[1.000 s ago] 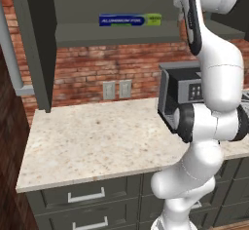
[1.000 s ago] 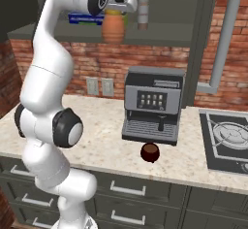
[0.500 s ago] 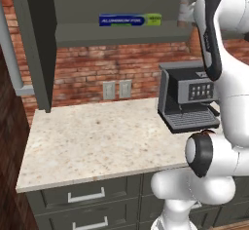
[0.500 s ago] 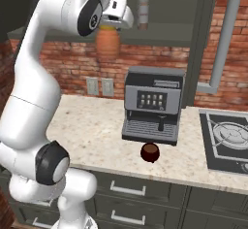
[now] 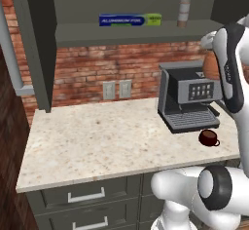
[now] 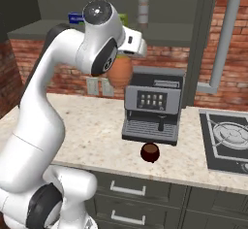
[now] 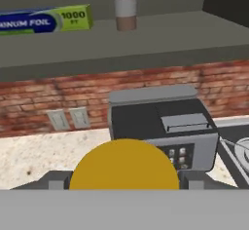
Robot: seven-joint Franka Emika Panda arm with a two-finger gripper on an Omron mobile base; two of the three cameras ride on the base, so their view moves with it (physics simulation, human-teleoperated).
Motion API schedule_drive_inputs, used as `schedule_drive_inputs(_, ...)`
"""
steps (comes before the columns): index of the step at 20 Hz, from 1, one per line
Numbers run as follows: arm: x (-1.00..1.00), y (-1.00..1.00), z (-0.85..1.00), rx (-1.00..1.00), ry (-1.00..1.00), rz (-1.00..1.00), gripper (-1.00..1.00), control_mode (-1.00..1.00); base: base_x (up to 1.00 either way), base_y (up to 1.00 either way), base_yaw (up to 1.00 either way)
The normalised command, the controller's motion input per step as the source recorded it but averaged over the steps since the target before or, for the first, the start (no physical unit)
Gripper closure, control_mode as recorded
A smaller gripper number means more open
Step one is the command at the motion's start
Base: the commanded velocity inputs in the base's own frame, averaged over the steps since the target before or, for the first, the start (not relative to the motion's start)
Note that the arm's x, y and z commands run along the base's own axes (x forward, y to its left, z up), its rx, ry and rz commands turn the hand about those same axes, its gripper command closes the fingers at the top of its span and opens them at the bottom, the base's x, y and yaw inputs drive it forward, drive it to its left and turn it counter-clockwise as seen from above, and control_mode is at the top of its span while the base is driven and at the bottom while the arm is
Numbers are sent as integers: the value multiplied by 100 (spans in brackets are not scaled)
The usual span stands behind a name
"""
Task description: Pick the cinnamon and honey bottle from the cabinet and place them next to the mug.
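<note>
Lowered from shelf height, the honey bottle [image 6: 120, 72] hung upright, yellow lid up, rounded and orange, clamped in the gripper [image 6: 124, 56] above the tabletop [image 6: 97, 131].

My arm's bent over w/ the elbow low, wrist out in front of the shelf edge. Gripper [image 6: 122, 64] clamped on the honey bottle [image 6: 120, 72], carried off the shelf (fingers mostly hidden from me).
</note>
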Motion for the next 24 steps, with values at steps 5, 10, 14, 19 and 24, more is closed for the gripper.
schedule_drive_inputs(5, -4, -81, -35, 0, 0, 8, 100, -100, 0, 0, 0)
schedule_drive_inputs(10, 0, -80, -53, 0, 0, 9, 100, -100, 0, 0, 0)
schedule_drive_inputs(14, 0, -67, -74, 0, 0, 8, 100, -100, 0, 0, 0)
schedule_drive_inputs(19, 0, -59, -81, 0, -3, 7, 100, -100, 0, 0, 0)
schedule_drive_inputs(24, 0, -37, -60, 0, -1, 7, 100, -100, 0, 0, 0)
